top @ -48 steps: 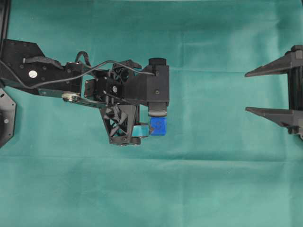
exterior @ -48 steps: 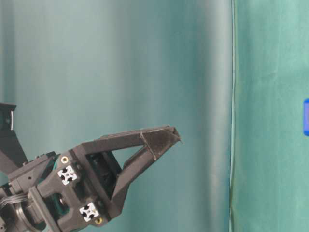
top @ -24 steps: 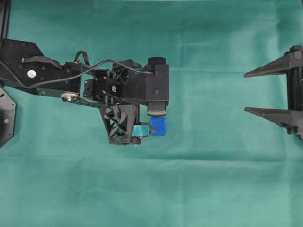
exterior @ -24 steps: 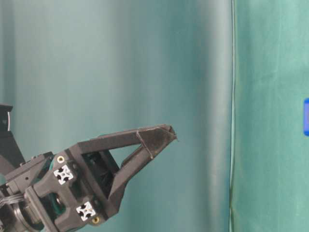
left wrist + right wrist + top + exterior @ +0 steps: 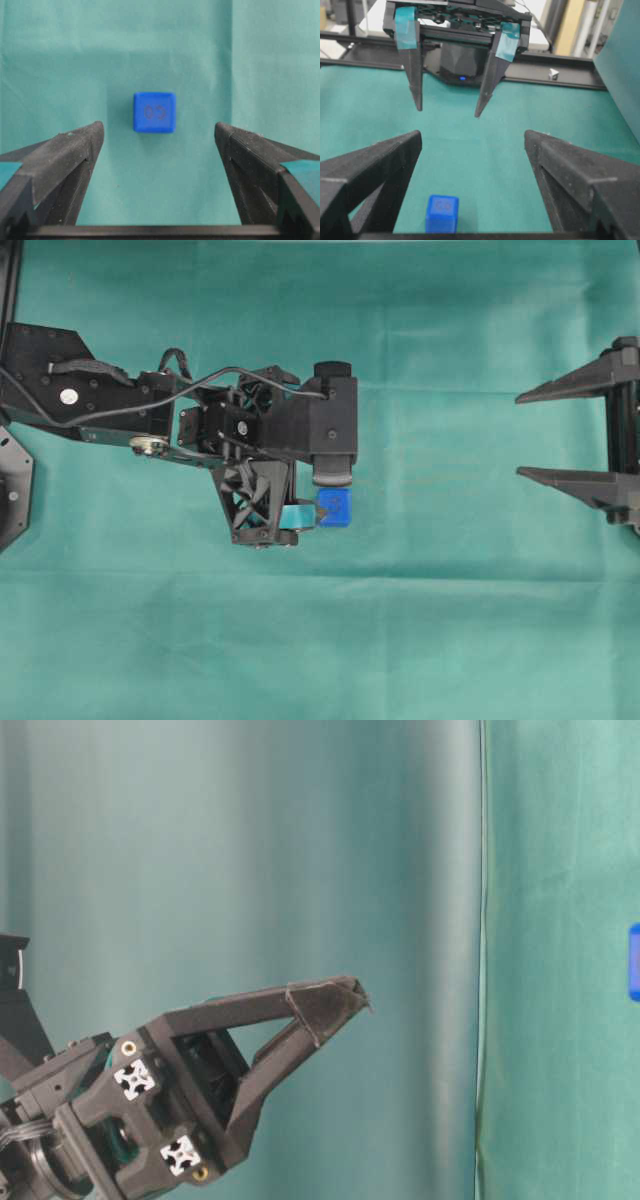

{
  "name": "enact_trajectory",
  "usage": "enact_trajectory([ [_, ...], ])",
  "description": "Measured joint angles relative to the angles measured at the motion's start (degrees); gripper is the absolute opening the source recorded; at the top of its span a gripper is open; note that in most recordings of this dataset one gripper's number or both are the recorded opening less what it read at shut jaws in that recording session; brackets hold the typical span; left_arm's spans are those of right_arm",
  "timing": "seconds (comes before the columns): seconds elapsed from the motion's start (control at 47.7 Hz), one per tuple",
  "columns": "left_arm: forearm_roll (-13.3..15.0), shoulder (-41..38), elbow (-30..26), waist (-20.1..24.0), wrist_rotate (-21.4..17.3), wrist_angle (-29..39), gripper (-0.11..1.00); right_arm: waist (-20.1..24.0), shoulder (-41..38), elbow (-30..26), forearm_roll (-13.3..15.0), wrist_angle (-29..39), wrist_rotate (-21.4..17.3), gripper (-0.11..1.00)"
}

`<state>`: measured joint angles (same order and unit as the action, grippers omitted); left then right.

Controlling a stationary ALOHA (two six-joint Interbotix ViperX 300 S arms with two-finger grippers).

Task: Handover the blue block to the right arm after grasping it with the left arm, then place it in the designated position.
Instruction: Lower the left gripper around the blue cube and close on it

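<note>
Closest in the left wrist view: both teal-taped fingers point(image 5: 60, 160) of the left gripper point(image 5: 159, 135), spread wide, nothing between them but cloth. Just past the fingertips, centred in the gap and touching neither: the blue block point(image 5: 154, 112), flat on the green cloth point(image 5: 75, 60), a faint embossed mark on its top face.

From overhead, the left arm point(image 5: 120, 405) stretched in from the left edge, wrist bent down, gripper directly over the block point(image 5: 335, 507), only part of the cube peeking out beside a taped finger. Well apart to the right, at the edge of that view: the right gripper point(image 5: 570, 435), plain black fingers also spread wide, holding nothing, pointed back toward the left arm.

In the right wrist view, near to far: two black fingers point(image 5: 375, 165) framing the bottom, the block point(image 5: 442, 213) low between them on the cloth, then the left gripper's taped fingers point(image 5: 413, 70) hanging points-down above the cloth, far side.

Table-level view: left gripper point(image 5: 330, 1010) low left, a sliver of blue point(image 5: 635, 962) at the right edge.
</note>
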<state>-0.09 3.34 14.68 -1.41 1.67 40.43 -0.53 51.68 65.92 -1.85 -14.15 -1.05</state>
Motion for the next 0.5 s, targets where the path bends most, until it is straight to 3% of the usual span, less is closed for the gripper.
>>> enact_trajectory([
  [0.503,0.00,-0.26,1.58,0.00,0.00,-2.90,0.99,0.00,-0.18,0.00,0.00,0.00,0.00,0.95],
])
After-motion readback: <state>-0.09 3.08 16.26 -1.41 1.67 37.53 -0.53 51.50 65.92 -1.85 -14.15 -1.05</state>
